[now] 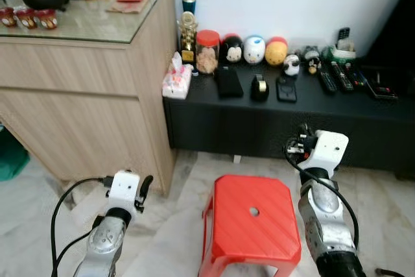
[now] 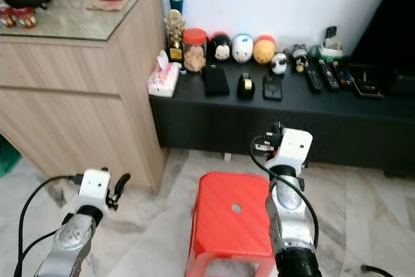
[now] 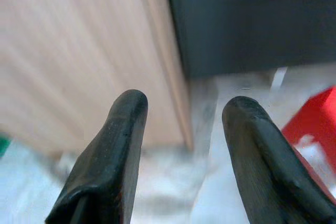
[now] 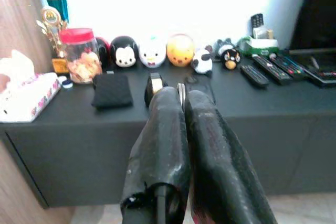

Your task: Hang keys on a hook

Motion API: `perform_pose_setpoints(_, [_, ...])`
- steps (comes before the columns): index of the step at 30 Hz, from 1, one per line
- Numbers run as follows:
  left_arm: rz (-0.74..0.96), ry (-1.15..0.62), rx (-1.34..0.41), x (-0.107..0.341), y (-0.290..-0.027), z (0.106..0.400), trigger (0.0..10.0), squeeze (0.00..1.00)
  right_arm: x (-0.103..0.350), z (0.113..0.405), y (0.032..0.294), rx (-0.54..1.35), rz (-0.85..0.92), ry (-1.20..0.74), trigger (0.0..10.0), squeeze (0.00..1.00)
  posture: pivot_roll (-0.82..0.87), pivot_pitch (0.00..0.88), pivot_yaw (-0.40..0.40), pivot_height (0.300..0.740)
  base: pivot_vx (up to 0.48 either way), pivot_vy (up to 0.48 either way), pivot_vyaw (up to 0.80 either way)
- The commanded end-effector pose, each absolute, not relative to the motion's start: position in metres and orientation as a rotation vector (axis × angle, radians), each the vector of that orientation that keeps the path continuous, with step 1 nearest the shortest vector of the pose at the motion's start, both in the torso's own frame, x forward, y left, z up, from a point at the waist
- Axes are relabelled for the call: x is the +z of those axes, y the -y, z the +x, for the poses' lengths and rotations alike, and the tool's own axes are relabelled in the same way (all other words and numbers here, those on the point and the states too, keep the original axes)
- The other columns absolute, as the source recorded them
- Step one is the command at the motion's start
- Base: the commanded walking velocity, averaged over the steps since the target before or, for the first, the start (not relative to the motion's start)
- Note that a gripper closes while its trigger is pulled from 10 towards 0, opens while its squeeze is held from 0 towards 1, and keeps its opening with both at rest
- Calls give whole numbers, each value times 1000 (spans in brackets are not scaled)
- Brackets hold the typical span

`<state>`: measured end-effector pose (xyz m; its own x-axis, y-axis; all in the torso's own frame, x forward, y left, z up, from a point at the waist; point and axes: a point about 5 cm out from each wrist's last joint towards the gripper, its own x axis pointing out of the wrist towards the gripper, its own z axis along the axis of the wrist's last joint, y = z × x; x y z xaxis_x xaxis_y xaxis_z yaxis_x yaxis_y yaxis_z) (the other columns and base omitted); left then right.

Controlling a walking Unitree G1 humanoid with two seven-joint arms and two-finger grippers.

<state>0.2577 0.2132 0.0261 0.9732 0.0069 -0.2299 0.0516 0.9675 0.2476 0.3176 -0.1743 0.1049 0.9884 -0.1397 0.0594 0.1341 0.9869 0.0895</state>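
While the right gripper (image 4: 184,95), fingers pinched on a sliver of metal, faces the black cabinet (image 1: 272,121), a red stool (image 1: 253,225) stands between it and the open left gripper (image 3: 184,114).

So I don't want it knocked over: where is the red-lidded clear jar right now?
The red-lidded clear jar stands at the left end of the low black cabinet, between the gold trophy and the black mouse plush.

**My arms and grippers**

My left gripper (image 3: 184,124): low at my near left, forearm angled forward, fingers (image 3: 118,145) spread apart. My right gripper (image 4: 181,103): raised higher at right, wrist upright, fingers (image 4: 163,124) pressed together, pointing far.
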Motion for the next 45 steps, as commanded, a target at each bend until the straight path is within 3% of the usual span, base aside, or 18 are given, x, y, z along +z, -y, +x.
perform_pose_setpoints(1, [260, -343, 6, 3, -224, 241, 10000, 0, 107, 318, 177, -144, 88, 81, 10000, 0, 44, 0, -70, 740, 0, 0, 0])
perform_pose_setpoints(7, [255, -578, 81, -40, -243, 200, 10000, 0, 99, 318, 180, -158, 103, 36, 10000, 0, 50, 0, -74, 740, 0, 0, 0])
perform_pose_setpoints(15, [239, -768, 105, -70, -244, 160, 10000, 0, 94, 316, 182, -165, 90, 17, 10000, 0, 47, 0, -71, 740, 0, 0, 0])
perform_pose_setpoints(45, [172, -799, 116, -80, -234, 149, 10000, 0, 91, 320, 184, -211, 122, -7, 10000, 0, 50, 0, -65, 740, -278, 0, 0])
